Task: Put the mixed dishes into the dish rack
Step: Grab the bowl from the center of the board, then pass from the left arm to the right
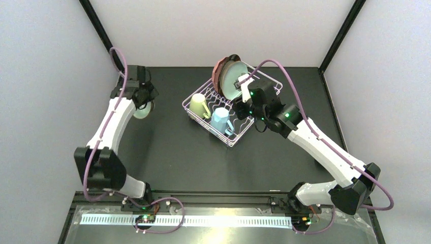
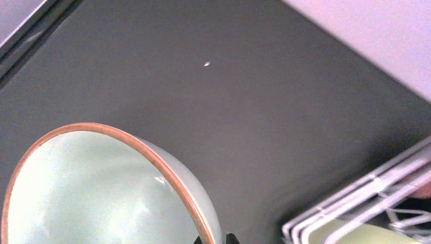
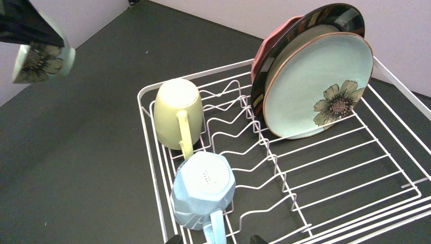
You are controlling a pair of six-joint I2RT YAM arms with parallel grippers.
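Bowl (image 2: 101,203) rim seems pinched between the left fingers (image 3: 30,28).

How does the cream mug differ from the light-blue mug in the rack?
Colour: the cream mug is pale yellow-cream, the light-blue mug blue.
Wall: the cream mug is smooth and round, the light-blue mug faceted.
Place: in the right wrist view the cream mug stands behind the light-blue mug.
Both sit upside down in the dish rack, handles toward that camera.
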